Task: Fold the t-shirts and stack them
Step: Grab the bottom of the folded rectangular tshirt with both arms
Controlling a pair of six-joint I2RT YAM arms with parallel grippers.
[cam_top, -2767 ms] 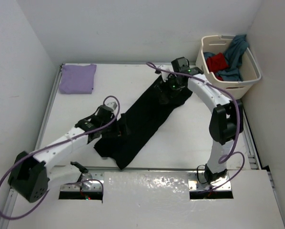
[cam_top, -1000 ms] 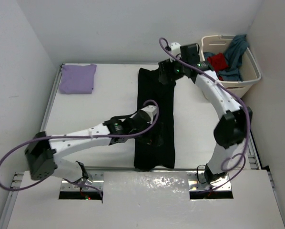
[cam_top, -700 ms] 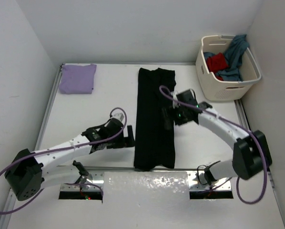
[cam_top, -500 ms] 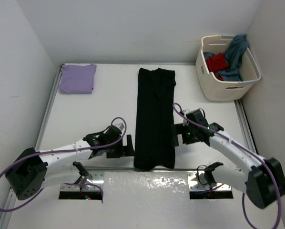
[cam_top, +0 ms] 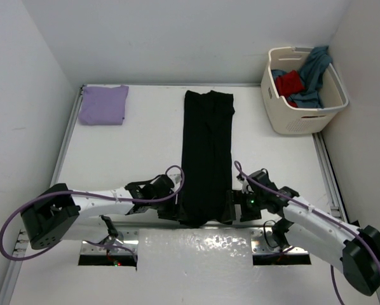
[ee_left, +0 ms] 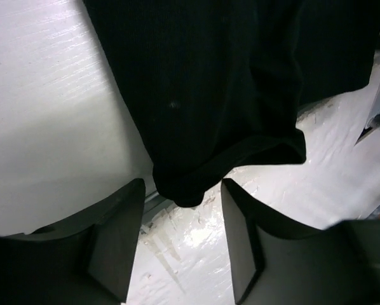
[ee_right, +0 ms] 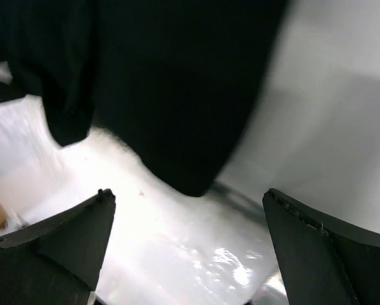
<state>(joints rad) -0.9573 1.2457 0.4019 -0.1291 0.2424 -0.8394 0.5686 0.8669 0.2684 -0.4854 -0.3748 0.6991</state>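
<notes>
The black t-shirt [cam_top: 206, 152] lies as a long narrow strip down the middle of the table, from the far edge to the near edge. My left gripper [cam_top: 175, 207] sits low at its near left corner. In the left wrist view that gripper [ee_left: 182, 190] is open, its jaws partly narrowed, and the hem corner [ee_left: 190, 181] pokes between the tips, not pinched. My right gripper [cam_top: 231, 206] is at the near right corner, and in the right wrist view it [ee_right: 188, 194] is wide open around that corner [ee_right: 190, 171]. A folded lavender t-shirt [cam_top: 103, 105] rests far left. Red [cam_top: 290, 82] and teal [cam_top: 314, 70] t-shirts lie in the basket.
The cream laundry basket [cam_top: 304, 117] stands at the far right corner. A shiny strip [cam_top: 196, 244] runs along the table's near edge, just below the black shirt's hem. White walls close in the left, back and right sides.
Both arms have swept from the shirt's far and middle parts down to its near hem corners. The left jaws have narrowed. The black shirt has gone from lying diagonally to lying straight.
</notes>
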